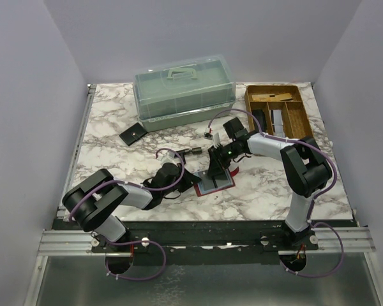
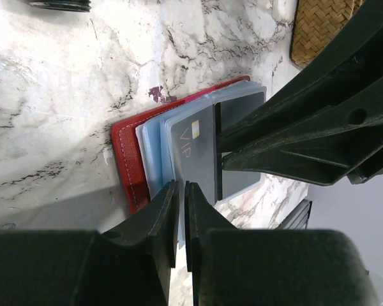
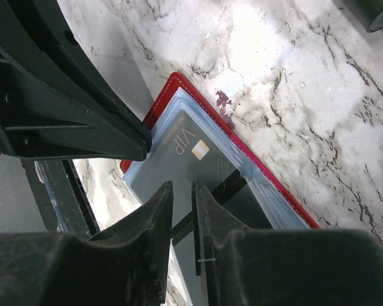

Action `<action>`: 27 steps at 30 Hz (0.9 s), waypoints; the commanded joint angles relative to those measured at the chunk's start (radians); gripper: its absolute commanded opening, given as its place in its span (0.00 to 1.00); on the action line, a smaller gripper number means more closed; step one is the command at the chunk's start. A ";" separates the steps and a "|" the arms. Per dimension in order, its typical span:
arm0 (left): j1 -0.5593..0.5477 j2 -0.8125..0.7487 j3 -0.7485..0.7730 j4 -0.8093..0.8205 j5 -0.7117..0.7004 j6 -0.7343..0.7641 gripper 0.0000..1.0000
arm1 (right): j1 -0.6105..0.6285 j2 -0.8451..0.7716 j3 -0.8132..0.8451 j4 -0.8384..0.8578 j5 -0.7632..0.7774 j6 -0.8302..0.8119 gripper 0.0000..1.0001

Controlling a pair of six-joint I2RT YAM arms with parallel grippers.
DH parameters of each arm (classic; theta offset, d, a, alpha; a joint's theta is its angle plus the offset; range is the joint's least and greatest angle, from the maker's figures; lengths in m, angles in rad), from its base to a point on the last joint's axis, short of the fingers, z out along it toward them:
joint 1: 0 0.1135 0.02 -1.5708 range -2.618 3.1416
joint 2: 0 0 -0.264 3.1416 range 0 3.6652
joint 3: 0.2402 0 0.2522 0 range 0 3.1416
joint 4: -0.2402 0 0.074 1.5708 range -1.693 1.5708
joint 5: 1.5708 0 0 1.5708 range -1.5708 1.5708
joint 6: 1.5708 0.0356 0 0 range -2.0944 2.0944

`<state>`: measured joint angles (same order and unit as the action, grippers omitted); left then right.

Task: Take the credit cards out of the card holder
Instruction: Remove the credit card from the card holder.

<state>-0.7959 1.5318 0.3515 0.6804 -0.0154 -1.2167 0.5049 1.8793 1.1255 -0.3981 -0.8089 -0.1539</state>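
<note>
Credit cards [image 2: 191, 150] sit in the clear sleeves [image 3: 268, 191] of the red card holder [image 2: 124, 159], which lies open and flat on the marble table [image 1: 262, 185], mid-table between the two arms. Grey VIP card [image 2: 193, 153] on top, pale blue sleeve plastic just under it, showing toward the red edge. None is out yet.

Left gripper [image 2: 180, 186]: jaws almost pressed together, only a slit, with the clear sleeve's edge running into it. Looks like a pinch on that edge; whether it has sleeve alone or card too, can't tell.

Right gripper [image 3: 181, 188]: jaws close together with a narrow gap, tips down on the grey VIP card. Can't tell if anything is caught between them.

Step in hand, judged: get a clean hold on one card and slide it free. To do it well:
- one arm pins the holder, the other pulls
- pull flat along the sleeve, not upward, or the holder lifts with it
- grip card only; sleeve plastic in the pinch will drag everything
- glossy card, likely slips, so pull slowly
- arms are crowded, mind finger clash
</note>
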 commanded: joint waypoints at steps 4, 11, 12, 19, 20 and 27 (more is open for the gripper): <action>-0.005 -0.076 -0.023 0.012 -0.006 0.023 0.30 | 0.006 -0.006 0.025 -0.024 0.039 -0.007 0.25; -0.005 -0.220 -0.043 -0.138 -0.058 0.048 0.46 | -0.007 -0.038 0.023 -0.019 0.066 -0.009 0.25; -0.005 -0.231 -0.043 -0.147 -0.057 0.050 0.48 | -0.009 -0.040 0.022 -0.019 0.072 -0.010 0.25; -0.005 -0.198 -0.011 -0.160 0.004 0.067 0.52 | -0.009 -0.027 0.028 -0.030 0.164 -0.019 0.17; -0.005 -0.187 -0.006 -0.158 0.009 0.066 0.52 | -0.010 -0.020 0.031 -0.036 0.173 -0.022 0.16; -0.005 -0.132 0.022 -0.118 0.049 0.071 0.49 | -0.010 0.012 0.043 -0.059 0.183 -0.029 0.13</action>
<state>-0.7963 1.3777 0.3424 0.5415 -0.0036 -1.1614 0.5018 1.8717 1.1454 -0.4206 -0.6750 -0.1612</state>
